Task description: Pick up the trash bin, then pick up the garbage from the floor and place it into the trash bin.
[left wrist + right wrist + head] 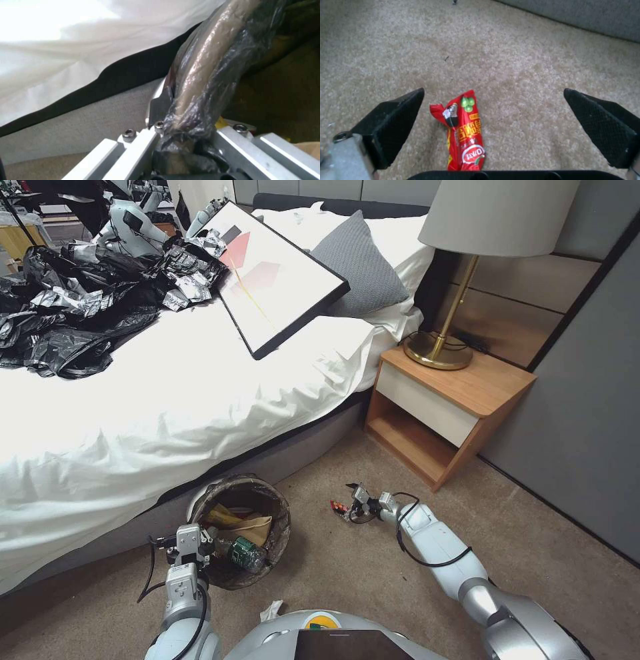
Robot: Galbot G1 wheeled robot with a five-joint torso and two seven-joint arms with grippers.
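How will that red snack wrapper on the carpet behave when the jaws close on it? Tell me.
The red snack wrapper looks thin and creased, so it will probably crumple, not stay stiff. It seems flat and empty, likely very light. Its glossy film may slip between the open right gripper jaws.

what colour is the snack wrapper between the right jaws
Red with yellow print, clearest in the right wrist view: snack wrapper.

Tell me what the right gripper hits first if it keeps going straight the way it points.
Most likely the red snack wrapper, lying on the carpet between the right gripper's open fingers; depth is unclear.
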